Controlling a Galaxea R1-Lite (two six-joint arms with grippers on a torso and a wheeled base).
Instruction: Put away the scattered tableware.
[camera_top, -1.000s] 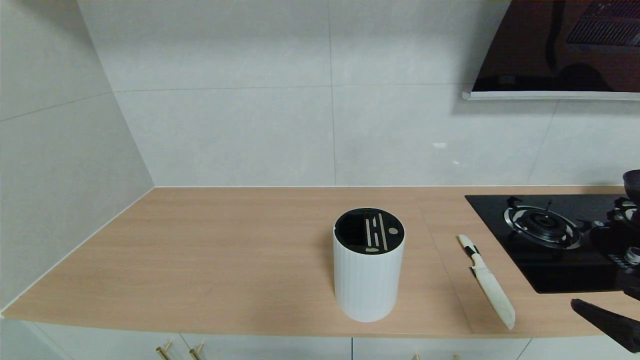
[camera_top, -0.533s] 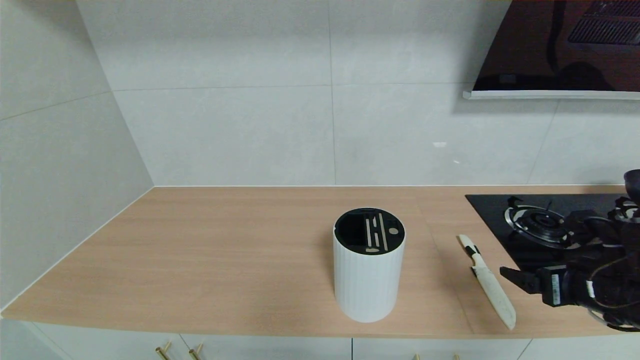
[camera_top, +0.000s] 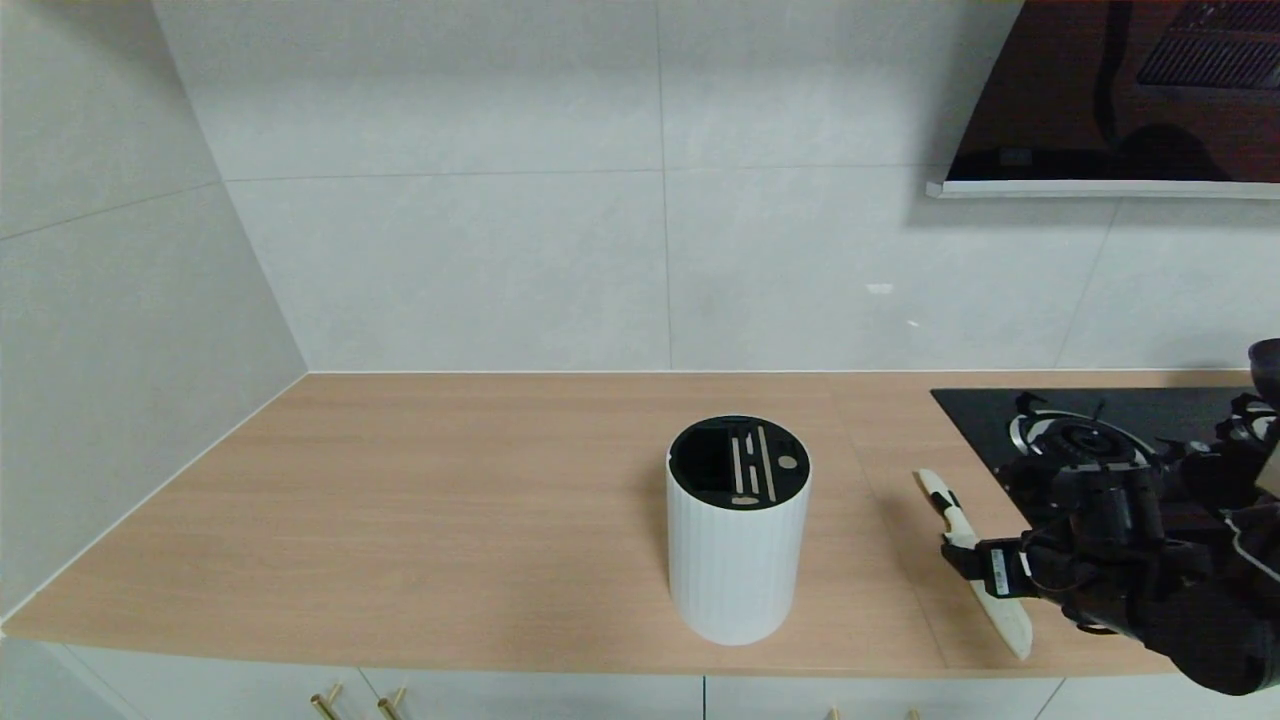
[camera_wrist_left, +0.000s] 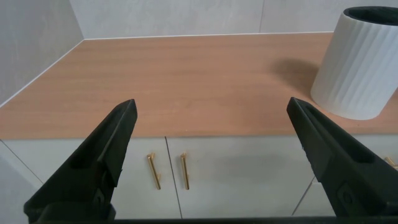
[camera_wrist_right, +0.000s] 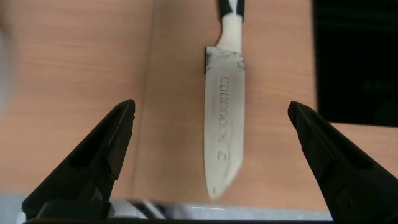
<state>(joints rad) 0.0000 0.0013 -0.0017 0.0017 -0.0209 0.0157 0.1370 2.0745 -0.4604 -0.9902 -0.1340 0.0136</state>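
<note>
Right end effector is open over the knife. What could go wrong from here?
1. The right end effector straddles the blade, not the handle, of the knife. The knife lies flat on the counter, so a pinch there may slip or scrape.
2. The blade tip lies near the counter's front edge, and a nudge could push the knife off.
3. The holder has narrow top slots, so a tilted grasp may jam on insertion.
</note>
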